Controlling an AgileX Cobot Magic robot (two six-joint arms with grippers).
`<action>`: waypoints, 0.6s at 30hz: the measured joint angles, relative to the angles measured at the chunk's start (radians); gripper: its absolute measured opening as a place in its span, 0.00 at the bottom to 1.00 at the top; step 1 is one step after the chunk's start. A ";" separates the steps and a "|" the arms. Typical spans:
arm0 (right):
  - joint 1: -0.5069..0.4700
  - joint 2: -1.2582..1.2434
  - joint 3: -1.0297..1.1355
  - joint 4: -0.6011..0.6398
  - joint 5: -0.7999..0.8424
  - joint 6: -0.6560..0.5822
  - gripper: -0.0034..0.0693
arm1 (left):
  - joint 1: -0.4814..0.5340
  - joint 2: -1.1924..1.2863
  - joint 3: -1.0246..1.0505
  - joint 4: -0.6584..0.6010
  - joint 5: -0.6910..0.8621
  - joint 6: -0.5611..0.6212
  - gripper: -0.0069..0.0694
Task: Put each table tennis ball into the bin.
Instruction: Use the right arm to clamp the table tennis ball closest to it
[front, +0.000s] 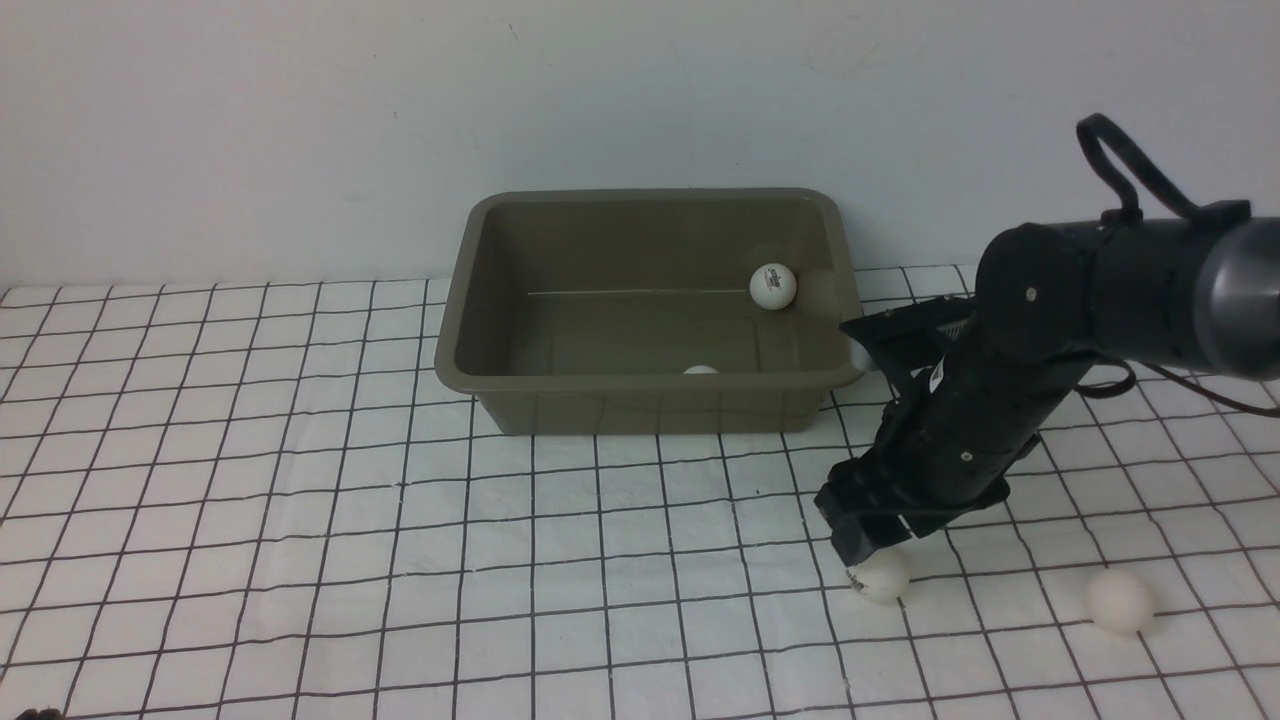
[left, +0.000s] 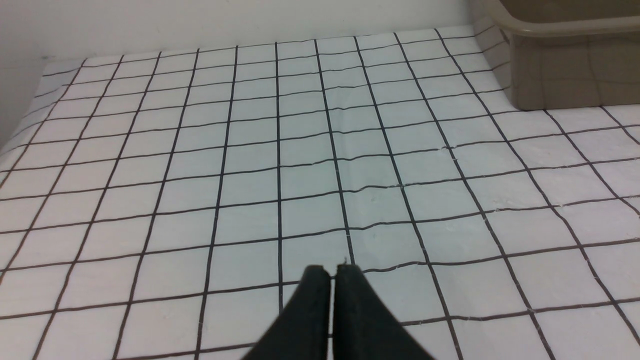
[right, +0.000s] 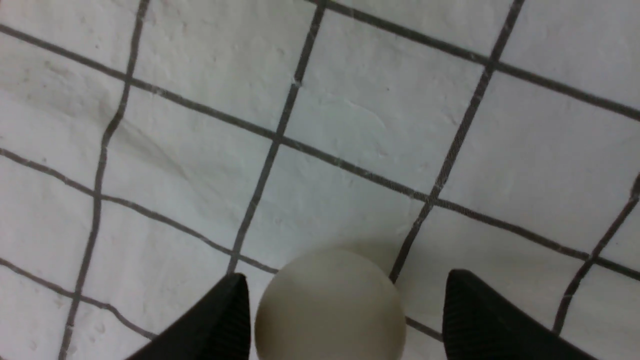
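Biggest thing first: the bench (front: 300, 500) wore a white cloth with a black grid, and the bin (front: 455, 330) sat at the back against the wall, long side facing the robot.

The right arm reached down in front of the bin's right end, and the right hand (front: 868, 548) hung low over the cloth. Its fingers were spread wide. The wrist camera showed them either side of the target ball (right: 330, 305) with nothing pinched yet. The left hand (left: 332, 272) was pressed together with nothing in it, over bare cloth off to the left, with only a corner of the bin showing in its camera. So the right was clearly the nearer one.

Balls I could count: 4. The logo ball (front: 773, 286) lay inside the bin by the right wall, and the half-hidden ball (front: 700, 370) peeked over the near rim - so 2 were in. The spare ball (front: 1120, 601) sat on the cloth to the right of the hand, well apart from it.

The bit that mattered was that the target ball (front: 882, 578) rested on the cloth right at the fingertips, between them but closer to 1 finger than the other. My guess was a straight squeeze would catch it, though an off-centre ball might get nudged and roll - they're light. After that, the bin was back and to the left of the hand.
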 joint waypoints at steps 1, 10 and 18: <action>0.000 0.008 0.000 0.000 -0.001 0.000 0.69 | 0.000 0.000 0.000 0.000 0.000 0.000 0.09; 0.000 0.031 0.000 0.025 0.000 0.000 0.68 | 0.000 0.000 0.000 0.000 0.000 0.000 0.09; 0.000 0.045 0.000 0.024 0.010 0.000 0.56 | 0.000 0.000 0.000 0.000 0.000 0.000 0.09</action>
